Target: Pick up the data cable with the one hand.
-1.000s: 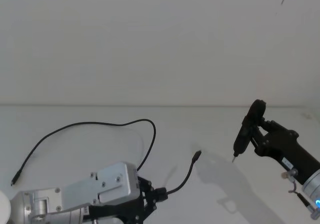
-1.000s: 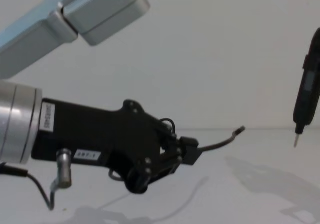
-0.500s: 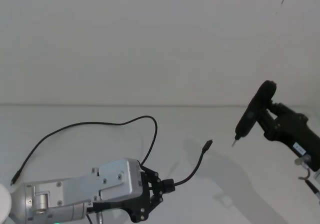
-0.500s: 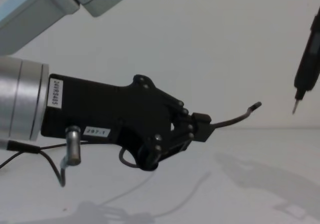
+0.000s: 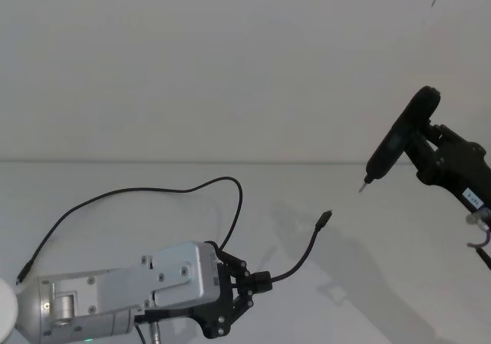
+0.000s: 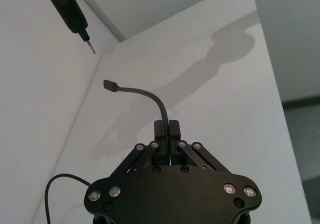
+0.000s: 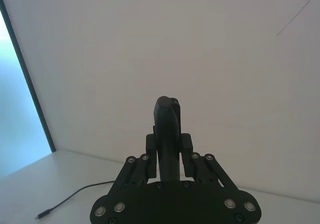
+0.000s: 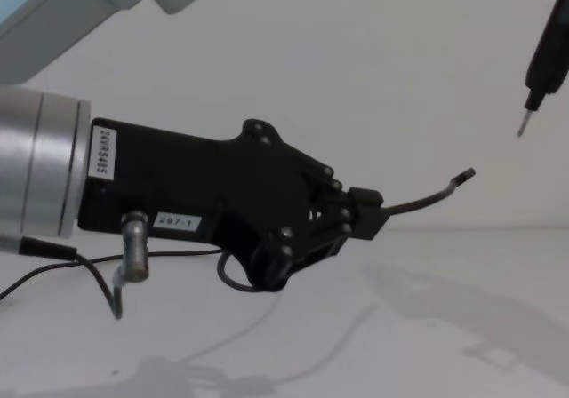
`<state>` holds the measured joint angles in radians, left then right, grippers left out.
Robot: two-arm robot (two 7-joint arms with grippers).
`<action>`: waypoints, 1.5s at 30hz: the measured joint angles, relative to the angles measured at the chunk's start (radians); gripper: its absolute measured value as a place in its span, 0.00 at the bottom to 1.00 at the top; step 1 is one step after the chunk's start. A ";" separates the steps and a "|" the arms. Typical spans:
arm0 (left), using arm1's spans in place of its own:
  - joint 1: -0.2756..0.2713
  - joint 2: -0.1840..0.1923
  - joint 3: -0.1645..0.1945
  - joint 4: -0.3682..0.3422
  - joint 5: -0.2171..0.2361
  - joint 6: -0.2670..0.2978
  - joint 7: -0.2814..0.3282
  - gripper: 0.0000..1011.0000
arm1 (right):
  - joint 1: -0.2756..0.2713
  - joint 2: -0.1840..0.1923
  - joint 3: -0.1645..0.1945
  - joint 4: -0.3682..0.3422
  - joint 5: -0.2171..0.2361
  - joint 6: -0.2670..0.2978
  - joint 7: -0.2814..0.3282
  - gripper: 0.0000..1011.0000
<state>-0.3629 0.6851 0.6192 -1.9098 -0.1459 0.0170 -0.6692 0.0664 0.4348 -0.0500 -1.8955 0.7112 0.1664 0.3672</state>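
Cable [image 5: 238,198], nipped just short of its plug [image 5: 326,218] by the left pincer [image 5: 261,279], hangs above the surface [image 5: 399,282], tail trailing on it. Tail drag could slip the thin cord free. Right pincer [image 5: 428,146] grips a tool [image 5: 395,144] nearby; the plug might snag it.

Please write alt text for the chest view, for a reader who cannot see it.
The left tool, black with white labels on a silver wrist, is shut on the data cable and holds its short plug end above the white table. A slim black driver with a pale tip hangs at the upper right.
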 joint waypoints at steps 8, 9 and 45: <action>-0.002 -0.001 -0.001 0.000 0.001 -0.004 -0.002 0.04 | 0.026 0.009 -0.010 0.006 0.046 0.063 -0.001 0.28; -0.002 -0.001 -0.001 0.000 0.001 -0.004 -0.002 0.04 | 0.029 0.010 -0.012 0.007 0.049 0.068 -0.001 0.28; -0.003 -0.002 -0.001 0.000 0.002 -0.008 -0.003 0.04 | 0.094 0.034 -0.089 0.052 0.079 0.121 -0.014 0.28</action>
<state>-0.3663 0.6829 0.6185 -1.9097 -0.1436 0.0092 -0.6722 0.1608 0.4689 -0.1388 -1.8439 0.7907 0.2874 0.3531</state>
